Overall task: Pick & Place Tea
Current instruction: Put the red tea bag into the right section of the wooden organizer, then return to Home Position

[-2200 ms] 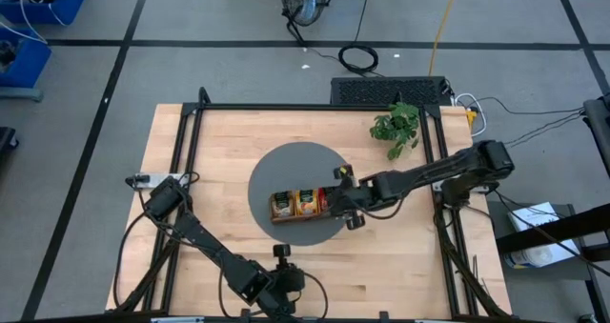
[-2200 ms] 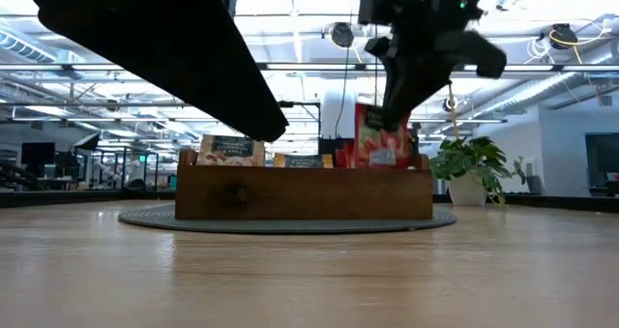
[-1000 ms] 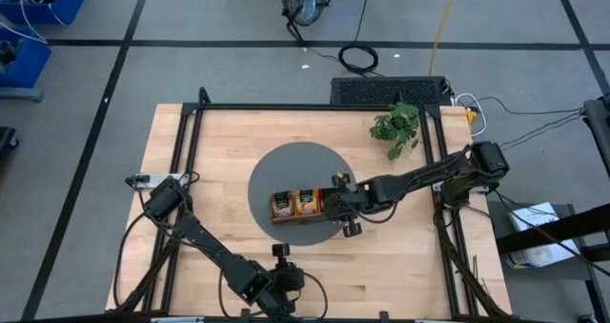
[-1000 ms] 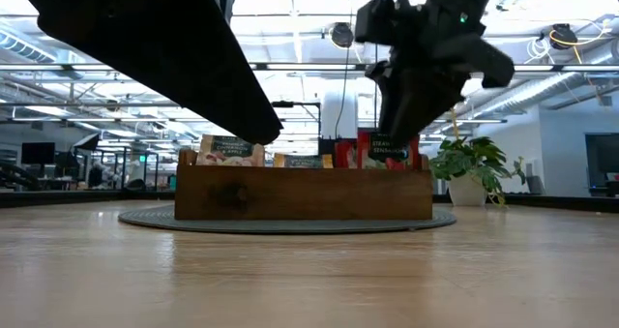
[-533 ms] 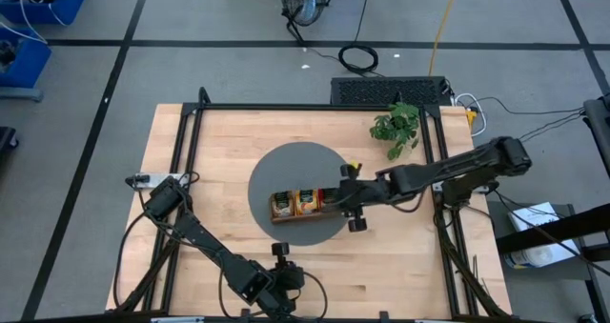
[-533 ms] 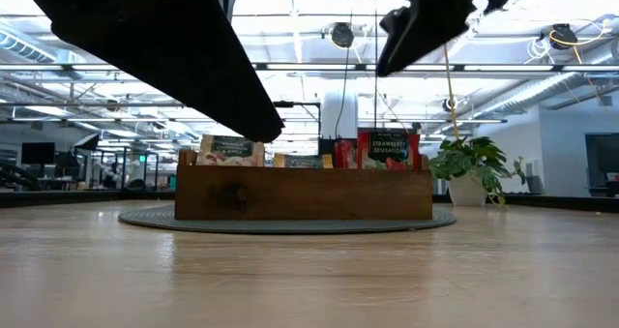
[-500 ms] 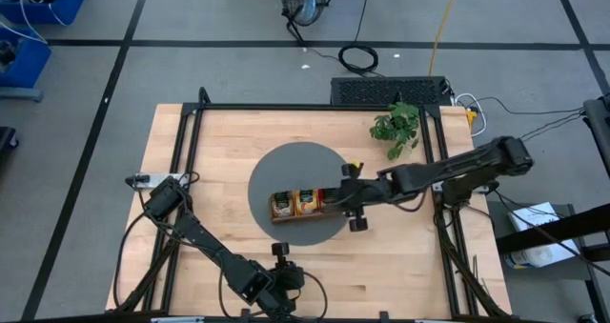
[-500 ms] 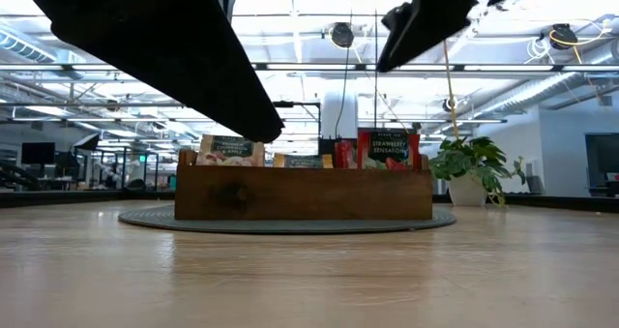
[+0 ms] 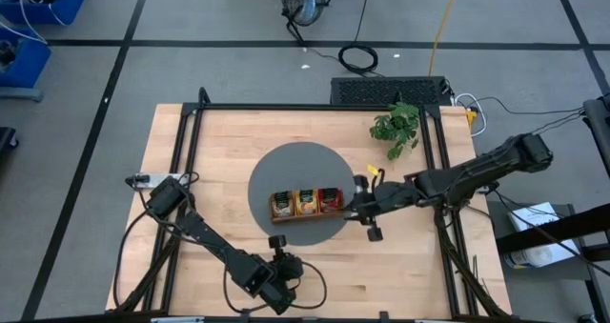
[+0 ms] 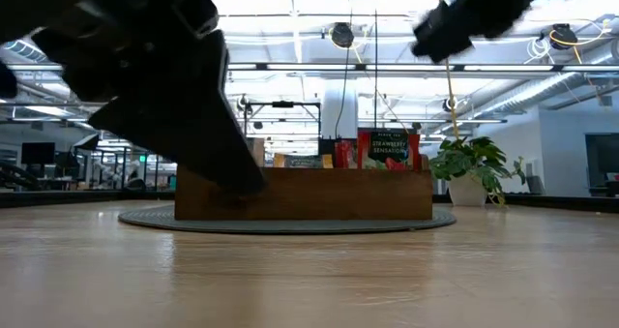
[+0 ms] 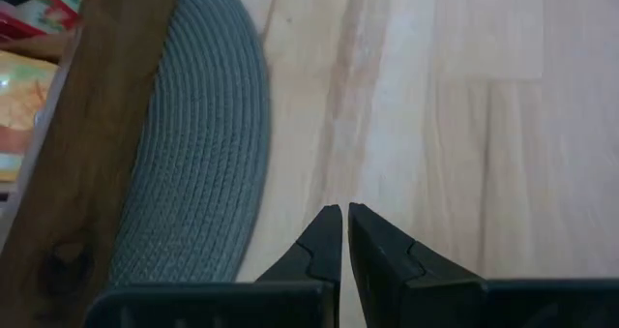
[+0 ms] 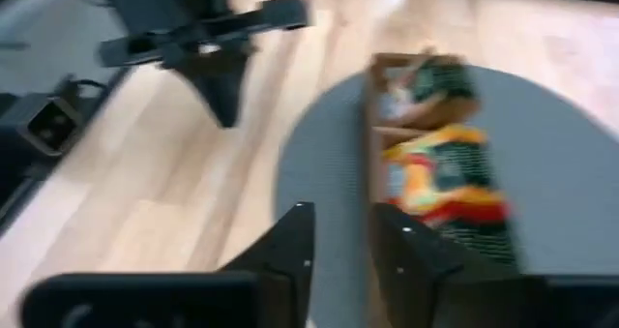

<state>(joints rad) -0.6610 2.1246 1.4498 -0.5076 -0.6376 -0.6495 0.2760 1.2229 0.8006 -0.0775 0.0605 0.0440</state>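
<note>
A brown wooden tray point(image 9: 305, 215) lies on a round grey mat point(image 9: 286, 166). The tea stands in its three compartments: beige packets point(image 9: 283, 204), orange-yellow packets point(image 9: 307, 202) and red packets point(image 9: 330, 200). The low view shows the red packets point(image 10: 384, 150) upright at the tray's right end. My right gripper point(image 12: 340, 226) hangs open just right of the tray, above the mat's edge, with nothing between its fingers. My left gripper point(image 11: 338, 212) is shut and empty, low over the table near the tray's front wall point(image 11: 87, 144).
A small potted plant point(image 9: 396, 125) stands at the table's far right. A black frame point(image 9: 315, 107) runs round the tabletop. Bare wood lies left of the mat and along the near edge.
My right gripper has let go of a red packet, risen, and drawn back toward the table's right edge. The packet stays upright in the tray's right compartment. My left gripper has sunk a little toward the table near the tray.
</note>
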